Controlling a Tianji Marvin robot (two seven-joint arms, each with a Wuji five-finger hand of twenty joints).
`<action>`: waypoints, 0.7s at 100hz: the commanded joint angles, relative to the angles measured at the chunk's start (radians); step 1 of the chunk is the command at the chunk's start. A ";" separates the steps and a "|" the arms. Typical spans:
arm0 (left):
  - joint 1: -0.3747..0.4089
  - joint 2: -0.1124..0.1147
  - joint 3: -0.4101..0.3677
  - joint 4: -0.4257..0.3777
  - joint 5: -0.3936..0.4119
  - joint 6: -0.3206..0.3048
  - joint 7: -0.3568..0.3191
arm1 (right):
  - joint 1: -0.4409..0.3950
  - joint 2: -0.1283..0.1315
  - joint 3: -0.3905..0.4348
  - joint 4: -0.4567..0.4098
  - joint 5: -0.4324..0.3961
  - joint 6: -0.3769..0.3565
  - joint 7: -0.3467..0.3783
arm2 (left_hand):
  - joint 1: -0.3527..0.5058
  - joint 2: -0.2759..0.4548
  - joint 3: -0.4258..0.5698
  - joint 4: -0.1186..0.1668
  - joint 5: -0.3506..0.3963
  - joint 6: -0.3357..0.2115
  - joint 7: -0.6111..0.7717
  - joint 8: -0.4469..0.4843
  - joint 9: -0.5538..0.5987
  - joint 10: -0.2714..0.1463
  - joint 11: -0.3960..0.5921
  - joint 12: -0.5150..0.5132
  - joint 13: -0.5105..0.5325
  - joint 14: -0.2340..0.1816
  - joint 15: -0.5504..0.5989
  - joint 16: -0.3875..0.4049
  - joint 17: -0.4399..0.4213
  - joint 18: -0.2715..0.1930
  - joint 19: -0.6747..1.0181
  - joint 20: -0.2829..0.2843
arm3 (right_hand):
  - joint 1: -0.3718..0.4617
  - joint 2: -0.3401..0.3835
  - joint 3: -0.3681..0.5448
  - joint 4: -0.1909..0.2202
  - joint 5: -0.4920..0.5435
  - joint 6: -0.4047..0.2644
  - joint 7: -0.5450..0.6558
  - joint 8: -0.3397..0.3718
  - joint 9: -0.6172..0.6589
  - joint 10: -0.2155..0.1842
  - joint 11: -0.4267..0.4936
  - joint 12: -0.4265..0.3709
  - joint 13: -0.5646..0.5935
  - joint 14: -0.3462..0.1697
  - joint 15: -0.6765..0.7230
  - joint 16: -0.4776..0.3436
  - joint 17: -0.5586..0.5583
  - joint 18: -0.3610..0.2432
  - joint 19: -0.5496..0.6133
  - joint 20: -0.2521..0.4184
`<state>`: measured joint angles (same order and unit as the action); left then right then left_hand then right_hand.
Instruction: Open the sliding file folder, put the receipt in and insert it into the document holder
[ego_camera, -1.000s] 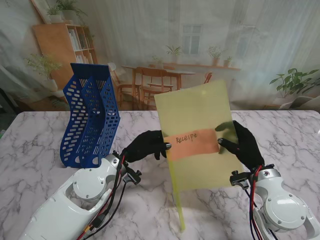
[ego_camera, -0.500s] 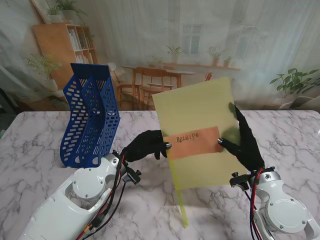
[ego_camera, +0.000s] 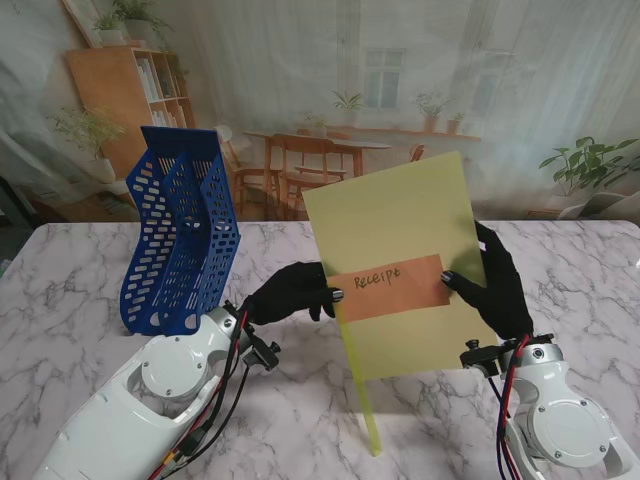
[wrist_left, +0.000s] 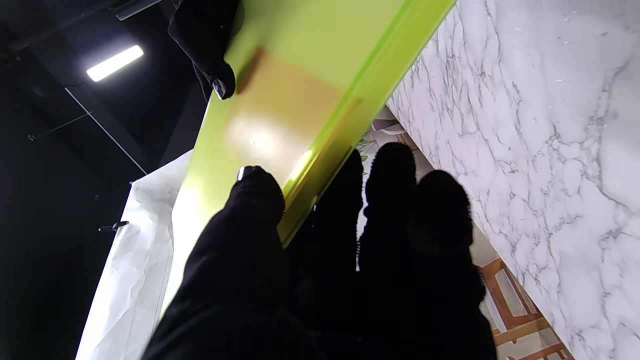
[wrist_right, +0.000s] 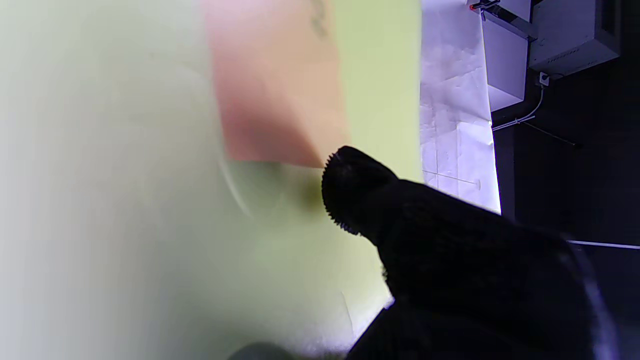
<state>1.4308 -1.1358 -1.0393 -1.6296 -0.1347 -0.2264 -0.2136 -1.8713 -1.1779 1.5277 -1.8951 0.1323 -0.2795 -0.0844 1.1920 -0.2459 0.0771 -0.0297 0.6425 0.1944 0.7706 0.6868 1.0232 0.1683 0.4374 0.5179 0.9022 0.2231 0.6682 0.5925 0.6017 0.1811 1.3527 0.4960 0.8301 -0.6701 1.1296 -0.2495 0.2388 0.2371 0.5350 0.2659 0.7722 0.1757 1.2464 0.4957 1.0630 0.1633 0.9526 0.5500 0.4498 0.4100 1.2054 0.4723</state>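
While both black-gloved hands hold it upright over the white marble table (ego_camera: 80, 300), the translucent yellow-green plastic file folder (ego_camera: 400, 225) blocks most of the stand view's middle, its spine bar (ego_camera: 364, 410) hanging toward the table nearer to me. One orange paper receipt (ego_camera: 392, 286) marked "Receipt" shows through the sheet. Left hand (ego_camera: 290, 292): thumb on the near face, other fingers behind the spine edge, clamped on the folder's left side. Right hand (ego_camera: 492, 283): thumb pressed at the receipt's right end, remaining fingers behind the sheet, gripping the right edge. One blue perforated plastic document holder (ego_camera: 180, 245) stands on the table to the left, well apart from the folder, my left hand between them. Right wrist view is mostly filled by blurred folder; the thumb (wrist_right: 350, 187) resolves there. Count: one folder, one receipt, one holder.
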 joint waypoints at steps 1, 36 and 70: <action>-0.003 0.004 0.003 -0.002 0.001 -0.005 -0.021 | -0.001 -0.003 0.001 -0.004 0.006 0.016 0.006 | 0.093 0.032 0.054 0.020 0.027 -0.133 0.045 0.017 0.007 -0.032 0.018 0.005 -0.003 0.040 -0.011 0.009 -0.013 -0.072 -0.007 0.019 | -0.001 0.025 -0.002 0.003 0.107 -0.032 0.156 0.006 0.003 0.021 0.060 0.021 0.035 -0.047 -0.011 0.029 0.000 -0.028 0.016 -0.016; -0.033 0.003 0.005 0.018 0.016 0.011 -0.024 | -0.014 0.010 0.023 -0.014 0.038 0.080 0.085 | 0.095 0.033 0.054 0.020 0.028 -0.132 0.044 0.018 0.008 -0.032 0.019 0.006 -0.001 0.041 -0.008 0.010 -0.011 -0.072 -0.006 0.021 | -0.013 0.123 -0.143 0.017 0.386 -0.464 0.622 0.266 -0.044 -0.075 -0.142 0.295 -0.120 -0.021 -0.086 0.024 -0.037 0.075 -0.010 0.033; -0.101 0.002 0.014 0.038 0.020 0.064 -0.052 | -0.002 0.016 0.037 -0.039 0.062 0.212 0.140 | 0.095 0.032 0.054 0.021 0.028 -0.127 0.043 0.019 0.010 -0.031 0.023 0.007 0.002 0.044 -0.003 0.012 -0.007 -0.071 -0.002 0.021 | -0.066 -0.060 -0.122 0.015 0.283 -0.393 0.776 0.379 0.028 -0.001 -0.502 -0.118 -0.052 0.084 -0.533 -0.191 0.066 0.102 -0.067 -0.053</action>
<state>1.3478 -1.1327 -1.0252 -1.5917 -0.1136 -0.1701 -0.2444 -1.8776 -1.1648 1.5684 -1.9310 0.2050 -0.0653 0.0534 1.1921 -0.2459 0.0715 -0.0297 0.6425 0.1943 0.7706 0.6868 1.0232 0.1681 0.4377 0.5184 0.9022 0.2231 0.6680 0.5927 0.6016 0.1811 1.3526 0.4961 0.7978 -0.6656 1.0055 -0.2491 0.5357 -0.1245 1.2341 0.6070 0.7444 0.1896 0.7420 0.3877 0.9422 0.2605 0.4379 0.3708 0.4705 0.5165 1.1340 0.4434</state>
